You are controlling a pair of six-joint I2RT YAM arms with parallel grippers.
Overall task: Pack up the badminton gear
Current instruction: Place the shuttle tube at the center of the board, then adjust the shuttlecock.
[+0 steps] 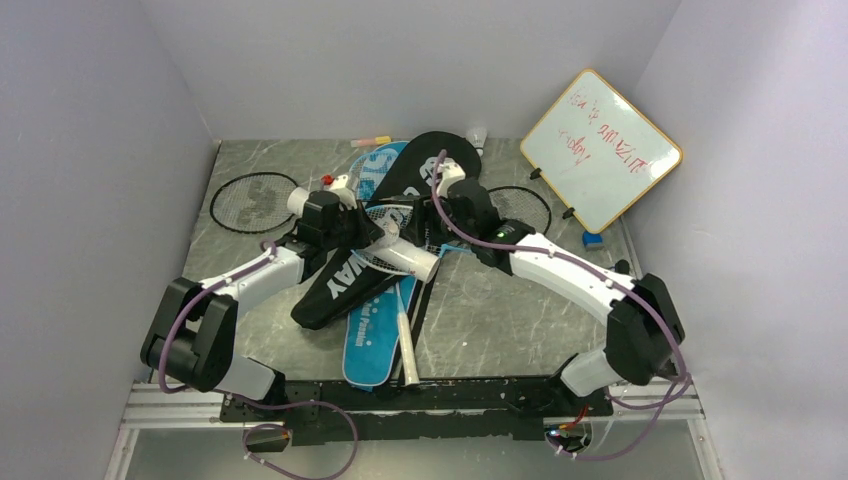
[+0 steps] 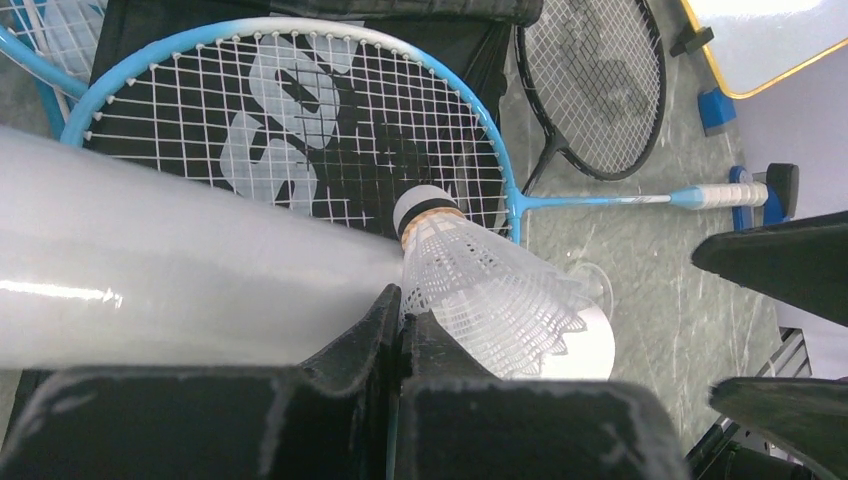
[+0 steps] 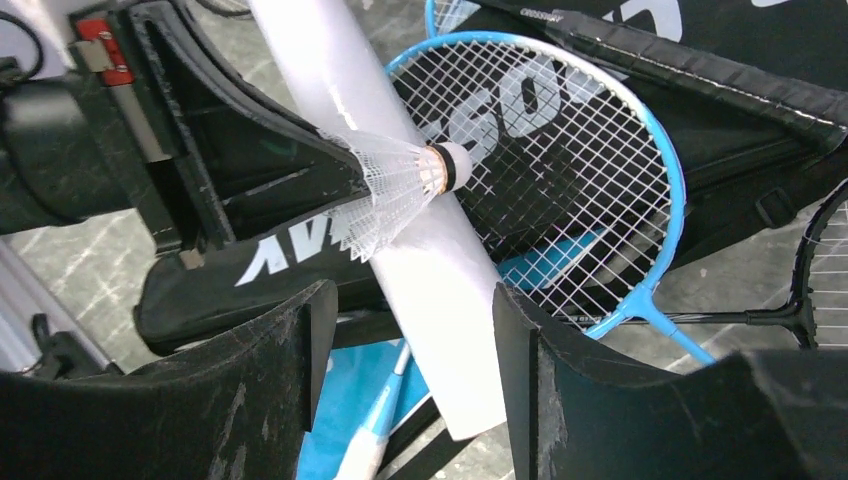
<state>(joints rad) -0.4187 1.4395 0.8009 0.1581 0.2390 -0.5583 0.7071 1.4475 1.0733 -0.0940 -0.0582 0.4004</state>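
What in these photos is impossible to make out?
- Whiteboard writing: too small and scrawled in the top view. The left wrist view's edge cuts it off.
- Blue bag: top view, partly covered by the black bag.
- White tube: left wrist view, its far end runs past the left edge.
- Back shuttlecock: top view, too small for detail.

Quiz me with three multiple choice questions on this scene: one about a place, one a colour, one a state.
1. Where is the whiteboard? A front left; B back right; C front middle.
2. The racket on the black bag has a frame that is: A red; B yellow; C light blue.
3. The left gripper is: A shut on a shuttlecock; B open, empty; C shut on a racket handle.
Answers: B, it leans in the back right corner; C, its hoop shows light blue; A, its jaws pinch the skirt.
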